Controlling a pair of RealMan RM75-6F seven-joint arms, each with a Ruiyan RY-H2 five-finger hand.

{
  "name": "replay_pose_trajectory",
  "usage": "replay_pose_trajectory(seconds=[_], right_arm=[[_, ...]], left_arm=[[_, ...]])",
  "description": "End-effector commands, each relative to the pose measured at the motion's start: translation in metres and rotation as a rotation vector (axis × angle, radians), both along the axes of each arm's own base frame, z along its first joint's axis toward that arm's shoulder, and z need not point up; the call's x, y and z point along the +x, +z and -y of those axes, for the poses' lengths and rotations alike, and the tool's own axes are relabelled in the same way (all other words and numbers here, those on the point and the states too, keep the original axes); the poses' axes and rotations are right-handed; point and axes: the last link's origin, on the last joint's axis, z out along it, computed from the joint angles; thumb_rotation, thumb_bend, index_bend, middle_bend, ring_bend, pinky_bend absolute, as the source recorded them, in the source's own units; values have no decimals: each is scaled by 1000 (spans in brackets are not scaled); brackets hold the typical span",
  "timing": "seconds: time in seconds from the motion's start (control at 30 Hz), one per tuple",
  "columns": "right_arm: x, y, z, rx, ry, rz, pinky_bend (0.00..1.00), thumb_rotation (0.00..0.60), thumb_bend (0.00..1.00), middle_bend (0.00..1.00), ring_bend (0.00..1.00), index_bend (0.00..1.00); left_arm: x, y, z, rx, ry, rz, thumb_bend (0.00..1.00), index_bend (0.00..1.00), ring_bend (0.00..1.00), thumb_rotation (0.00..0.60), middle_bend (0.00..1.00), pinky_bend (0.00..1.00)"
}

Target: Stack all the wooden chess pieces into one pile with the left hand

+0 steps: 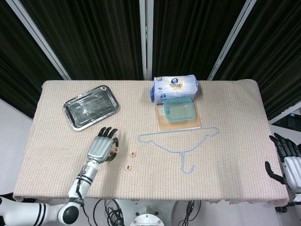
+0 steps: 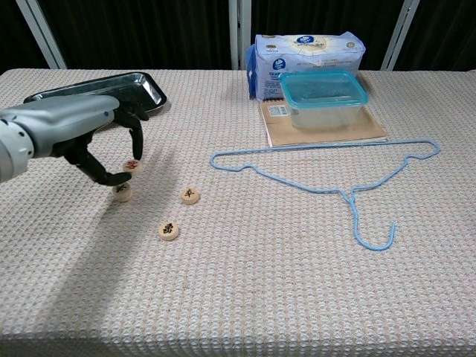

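Observation:
My left hand hovers over the left part of the table and pinches one round wooden chess piece between thumb and fingertip, lifted just off the cloth. Directly below and slightly left of it lies a second piece. Two more pieces lie apart to the right, one nearer the hanger and one nearer the front edge. In the head view the left hand shows the left pieces between its thumb and finger, and the other two pieces show beside it. My right hand hangs empty past the table's right edge.
A metal tray stands behind the left hand. A blue wire hanger lies in the middle. A clear box with a teal lid sits on a brown board, with a tissue pack behind it.

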Motion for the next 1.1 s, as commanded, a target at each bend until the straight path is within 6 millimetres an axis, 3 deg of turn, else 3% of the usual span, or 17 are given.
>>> replay_pose_trajectory(seconds=[0.03,0.57,1.1], right_arm=[[0,-1,0,1,0,-2,0,600,407,0,0,0],[0,-1,2,3,-6,-4,0,600,406,0,0,0],[0,-2,2,6,-7,-5,0,600,406,0,0,0]], left_arm=[[-5,1,5,-2,6,-6,310,484,0,600,92,0],[-23,-10,8,6,12,-9,310,484,0,600,99,0],[-24,-14,6,24,-2,0,311,471,0,600,99,0]])
